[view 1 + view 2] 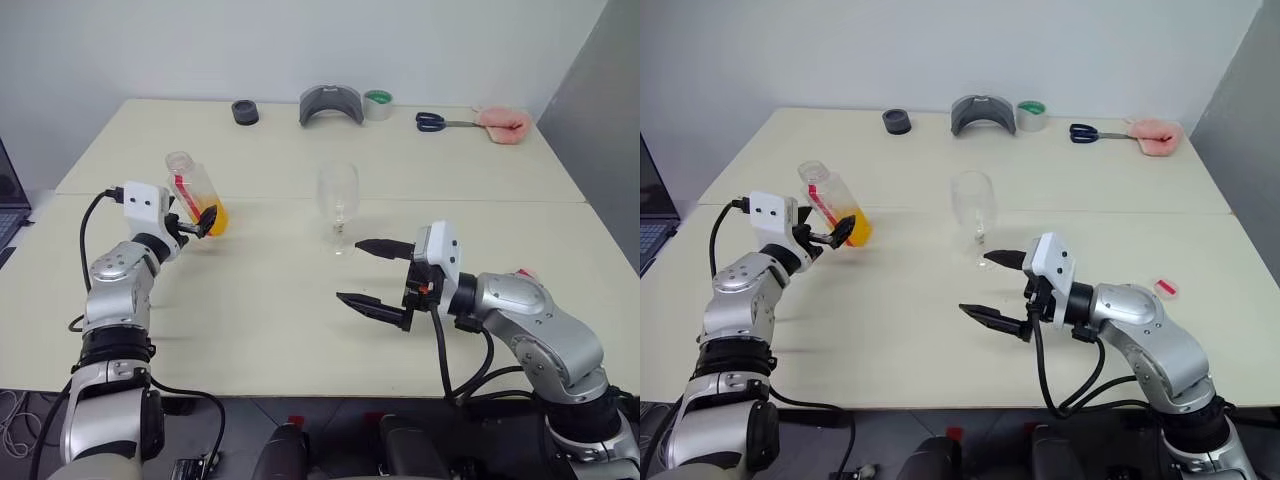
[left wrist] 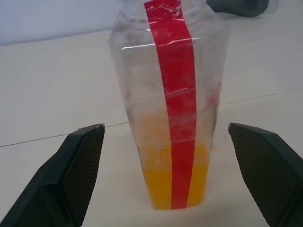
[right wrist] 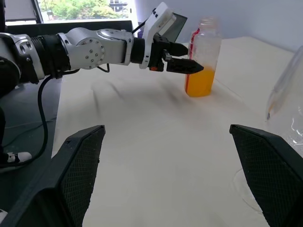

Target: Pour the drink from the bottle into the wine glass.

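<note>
The bottle (image 1: 193, 187) is clear plastic with a red strip and stands uncapped on the table at the left. The orange drink (image 1: 216, 218) fills its bottom part. My left gripper (image 1: 197, 226) is open, and its fingers (image 2: 80, 161) flank the bottle's (image 2: 170, 94) lower half with gaps on both sides. The empty wine glass (image 1: 338, 196) stands upright at the table's middle. My right gripper (image 1: 375, 277) is open with nothing in it, just in front and to the right of the glass's foot, pointing left. In the right wrist view the bottle (image 3: 202, 61) and the left gripper (image 3: 187, 59) show.
Along the far edge lie a black round piece (image 1: 245, 112), a grey curved part (image 1: 331, 104), a tape roll (image 1: 378, 104), scissors (image 1: 432, 122) and a pink object (image 1: 503, 123). A small red-pink cap (image 1: 1166, 288) lies right of my right arm. A seam (image 1: 480, 200) crosses the table.
</note>
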